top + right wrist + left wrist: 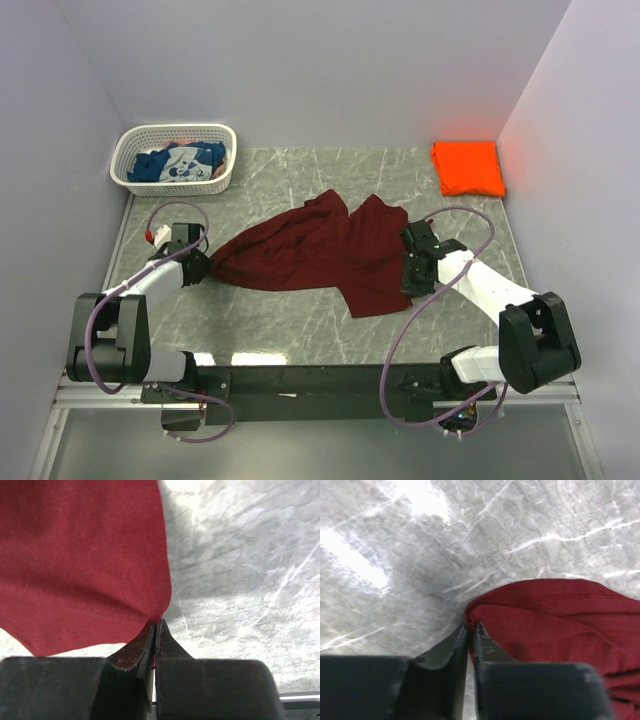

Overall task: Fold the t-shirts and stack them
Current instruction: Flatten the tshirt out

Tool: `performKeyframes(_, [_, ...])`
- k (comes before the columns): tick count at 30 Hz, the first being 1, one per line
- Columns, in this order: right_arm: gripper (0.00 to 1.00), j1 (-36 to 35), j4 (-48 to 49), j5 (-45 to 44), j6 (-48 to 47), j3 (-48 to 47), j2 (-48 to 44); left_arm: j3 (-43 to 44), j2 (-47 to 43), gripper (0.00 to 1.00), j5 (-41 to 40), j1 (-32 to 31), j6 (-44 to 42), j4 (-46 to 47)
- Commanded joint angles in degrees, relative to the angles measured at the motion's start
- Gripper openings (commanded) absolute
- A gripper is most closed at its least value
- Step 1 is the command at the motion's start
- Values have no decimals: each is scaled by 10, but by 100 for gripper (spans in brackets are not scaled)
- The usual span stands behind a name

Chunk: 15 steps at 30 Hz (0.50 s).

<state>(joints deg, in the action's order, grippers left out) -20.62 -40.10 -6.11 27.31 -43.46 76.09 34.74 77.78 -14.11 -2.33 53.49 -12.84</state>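
Two grippers pinch one maroon t-shirt (310, 250), crumpled at centre: my left gripper (470, 625) nips its left tip between nearly closed jaws, my right gripper (156, 622) clamps its right edge. At upper right lies the folded orange t-shirt (468, 168); at upper left, the blue t-shirt (180, 163) sits in the basket (175, 129).

A grey, marble-veined counter (280, 335) fills the middle of the room, white streaks running across its surface. Plain pale lavender walls close it in on three sides: a back wall (320, 70), a left wall (50, 200) and a right wall (590, 180). Light falls from above and leaves bright glare patches (425, 497) on the stone. A silver metal rail (320, 399) runs along the near edge, with a plain grey surface (330, 445) below it.
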Motion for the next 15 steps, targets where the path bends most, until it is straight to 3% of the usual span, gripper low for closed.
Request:
performKeyframes(1, [0, 28, 5, 5, -4, 0, -31, 30, -3, 11, -19, 11, 2, -10])
performKeyframes(2, [0, 45, 6, 9, -3, -3, -34, 39, -7, 1, -21, 14, -1, -17])
performKeyframes(7, [0, 100, -9, 20, 7, -104, -39, 178, -13, 1, -32, 19, -30, -66])
performKeyframes(11, [0, 141, -45, 15, 7, -240, -28, 345, 19, 1, -18, 19, -45, -121])
performKeyframes(15, [0, 194, -112, 6, -19, -473, 8, 614, 86, 1, 11, 19, -66, -205])
